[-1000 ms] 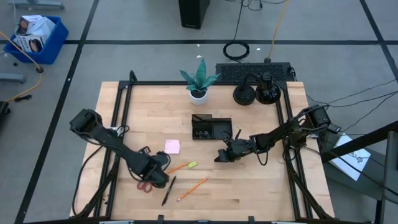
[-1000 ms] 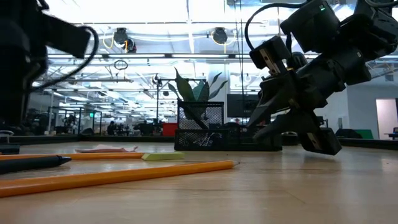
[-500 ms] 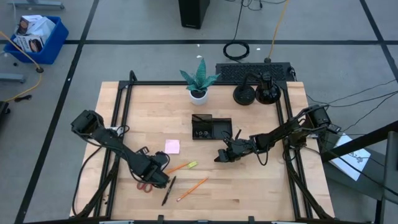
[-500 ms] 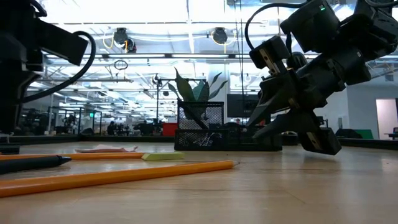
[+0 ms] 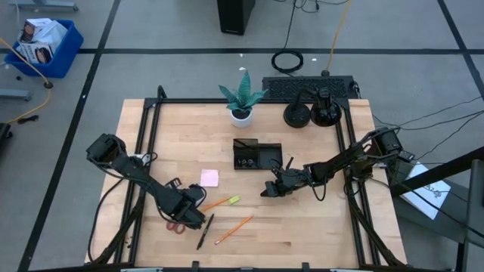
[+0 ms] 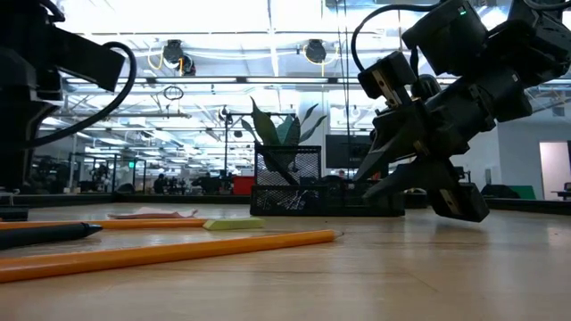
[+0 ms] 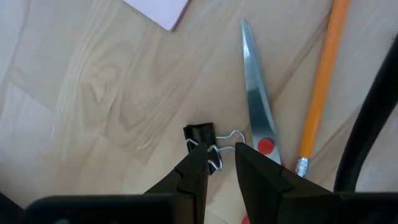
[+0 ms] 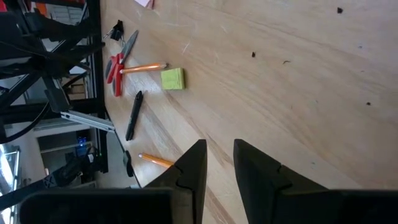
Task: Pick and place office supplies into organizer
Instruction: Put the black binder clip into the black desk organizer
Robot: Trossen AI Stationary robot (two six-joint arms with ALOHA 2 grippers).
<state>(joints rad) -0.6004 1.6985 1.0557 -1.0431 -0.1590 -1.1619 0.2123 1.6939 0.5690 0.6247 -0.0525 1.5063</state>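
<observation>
1. The left gripper (image 7: pixel 214 163) sits low over the tabletop (image 5: pixel 318 227) near its front-left corner, fingers a narrow gap apart above a black binder clip (image 7: pixel 200 134) that lies on the table.
2. The red-handled scissors (image 7: pixel 258 112) lie just beside the clip, an orange pencil (image 7: pixel 320 81) beyond the blade.
3. The right gripper (image 5: pixel 270 189) hovers just in front of the organizer (image 5: pixel 257 156), which stands mid-table; its fingers are slightly parted with nothing between them.
4. The pink sticky-note pad (image 5: pixel 209 177) lies left of the organizer; the black pen (image 5: pixel 205 231) and a second pencil (image 5: pixel 234 230) lie near the front edge.
</observation>
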